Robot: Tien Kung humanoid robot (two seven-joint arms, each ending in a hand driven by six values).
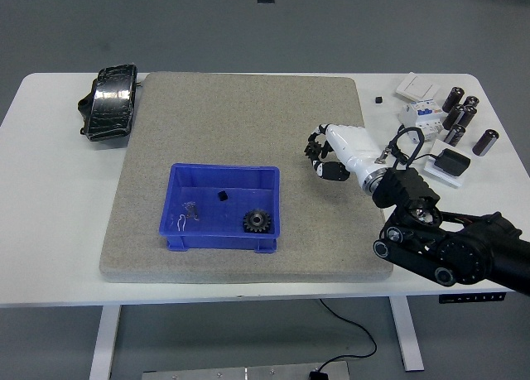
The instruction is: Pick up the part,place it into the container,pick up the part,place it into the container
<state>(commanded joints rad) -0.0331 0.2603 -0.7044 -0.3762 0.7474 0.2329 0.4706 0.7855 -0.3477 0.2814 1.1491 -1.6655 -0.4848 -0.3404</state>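
Now, you see the white tabletop (pixel 50 231) with a large grey felt mat (pixel 240 123) lying on most of its middle. On the mat, toward its near left part, stands the blue container (pixel 222 175), an open rectangular bin. Inside it you find a black gear (pixel 257 223) near the right front corner, a small black piece (pixel 223 196) in the middle, and some small pale metal bits (pixel 187 214) at the left.

Your right arm (pixel 451 247) comes in from the lower right, black and heavy, and ends in the white right hand (pixel 331 152), which is above the right part of the mat, to the right of the container and apart from it. Its dark fingers (pixel 316 146) are curled together toward the left. If they hold a part, you cannot tell, because the fingers are too small and dark to show it. The left arm is not visible.

At the far left corner of the mat a black pedal-like object (pixel 110 101) lies on the tabletop. On the far right side of the tabletop you have a white circuit breaker (pixel 420 115), several black cylinders (pixel 464 115), a white switch plate (pixel 418 86), a black box on a white plate (pixel 451 162), and one tiny black piece (pixel 378 100) just beside the mat's edge.
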